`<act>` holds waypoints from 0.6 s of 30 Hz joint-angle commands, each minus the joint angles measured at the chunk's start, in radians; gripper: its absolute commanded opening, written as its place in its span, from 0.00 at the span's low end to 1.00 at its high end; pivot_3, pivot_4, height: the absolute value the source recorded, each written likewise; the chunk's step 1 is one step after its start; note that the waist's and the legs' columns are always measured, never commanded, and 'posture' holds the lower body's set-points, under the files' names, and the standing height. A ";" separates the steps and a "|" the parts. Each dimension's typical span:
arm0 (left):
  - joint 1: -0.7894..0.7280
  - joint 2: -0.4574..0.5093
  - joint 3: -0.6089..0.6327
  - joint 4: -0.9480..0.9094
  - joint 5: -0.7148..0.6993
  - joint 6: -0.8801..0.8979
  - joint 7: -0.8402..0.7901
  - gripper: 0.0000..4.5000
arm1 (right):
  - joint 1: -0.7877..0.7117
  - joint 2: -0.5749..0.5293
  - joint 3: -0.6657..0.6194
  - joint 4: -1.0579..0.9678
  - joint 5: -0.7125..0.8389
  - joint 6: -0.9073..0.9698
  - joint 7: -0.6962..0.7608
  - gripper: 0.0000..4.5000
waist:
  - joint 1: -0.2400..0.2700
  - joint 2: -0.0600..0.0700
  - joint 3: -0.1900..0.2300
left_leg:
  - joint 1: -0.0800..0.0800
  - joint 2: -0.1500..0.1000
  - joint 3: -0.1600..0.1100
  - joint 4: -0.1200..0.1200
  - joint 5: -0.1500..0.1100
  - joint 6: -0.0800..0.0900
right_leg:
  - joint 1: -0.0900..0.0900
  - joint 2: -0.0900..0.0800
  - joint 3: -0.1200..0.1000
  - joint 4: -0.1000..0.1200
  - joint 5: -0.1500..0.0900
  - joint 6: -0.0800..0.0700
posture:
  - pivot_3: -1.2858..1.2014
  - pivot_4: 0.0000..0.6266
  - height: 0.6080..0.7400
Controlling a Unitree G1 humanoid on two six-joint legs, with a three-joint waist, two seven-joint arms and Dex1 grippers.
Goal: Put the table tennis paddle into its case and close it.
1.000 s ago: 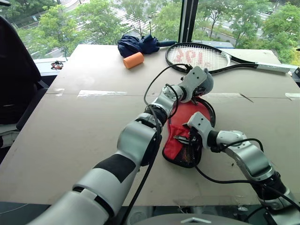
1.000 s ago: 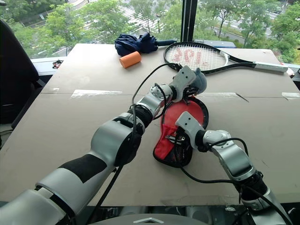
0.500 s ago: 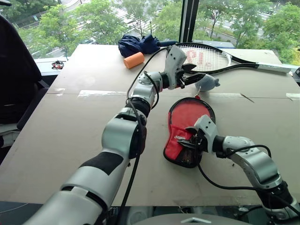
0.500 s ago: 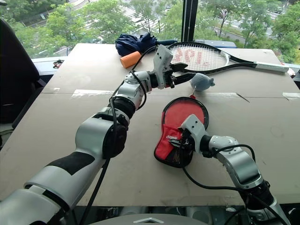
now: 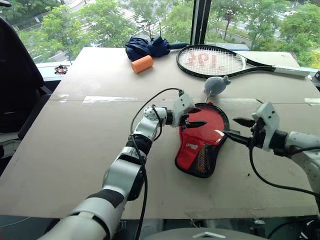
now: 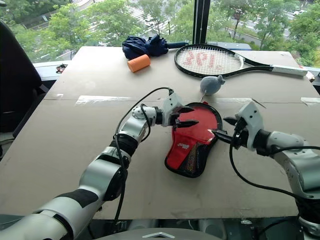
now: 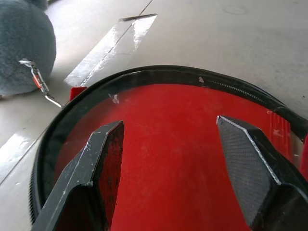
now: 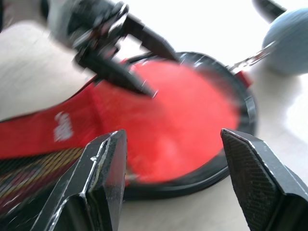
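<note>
Red paddle point(image 5: 202, 124) sits inside the case point(image 5: 196, 156), mid-table, near the racket point(image 5: 212, 61). Left gripper point(image 5: 196, 115) spread, empty, over the case's round end. Right gripper point(image 5: 239, 129) spread, empty, just beside the case's edge. Fish charm point(image 5: 215, 85) lies beyond.

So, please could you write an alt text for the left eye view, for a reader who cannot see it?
A red and black paddle case lies on a beige table between the open left gripper and the open right gripper. Behind it are a grey plush fish, a tennis racket, an orange cylinder and a blue umbrella.
</note>
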 commanded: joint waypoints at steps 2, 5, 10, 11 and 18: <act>0.036 0.008 -0.064 -0.085 0.047 0.094 0.076 0.68 | -0.210 0.080 0.082 0.207 -0.161 -0.071 -0.183 0.69 | -0.008 0.001 -0.001 | 0.001 0.000 0.000 -0.001 0.000 0.000 | 0.000 0.000 0.000 0.000 0.000 0.000 | 0.52 0.24 1.00; 0.066 0.018 -0.091 -0.118 0.054 0.139 0.091 0.68 | -0.346 0.155 0.111 0.410 -0.219 -0.134 -0.242 0.69 | -0.008 0.002 -0.001 | 0.001 0.000 0.001 -0.001 0.000 0.000 | -0.001 0.001 0.002 0.001 0.000 0.000 | 0.52 0.24 1.00; 0.075 0.012 -0.099 -0.146 0.044 0.173 0.127 0.68 | -0.557 0.268 0.074 0.783 -0.234 -0.271 -0.280 0.69 | -0.002 0.003 -0.001 | 0.001 0.000 0.001 -0.001 0.000 0.000 | -0.001 0.001 0.001 0.001 0.000 0.000 | 0.52 0.24 1.00; 0.078 0.007 -0.101 -0.151 0.042 0.178 0.133 0.70 | -0.613 0.285 0.069 0.888 -0.234 -0.316 -0.266 0.82 | -0.002 0.003 -0.001 | 0.001 0.000 0.001 -0.001 0.000 0.000 | -0.001 0.000 0.001 0.001 0.000 -0.001 | 0.52 0.24 1.00; 0.110 -0.001 -0.115 -0.204 0.031 0.207 0.158 0.70 | -0.846 0.325 0.030 1.409 -0.277 -0.625 -0.309 0.99 | -0.001 0.005 -0.001 | 0.001 0.000 0.002 -0.001 0.000 0.000 | -0.001 -0.001 0.002 0.000 0.001 -0.001 | 0.52 0.24 1.00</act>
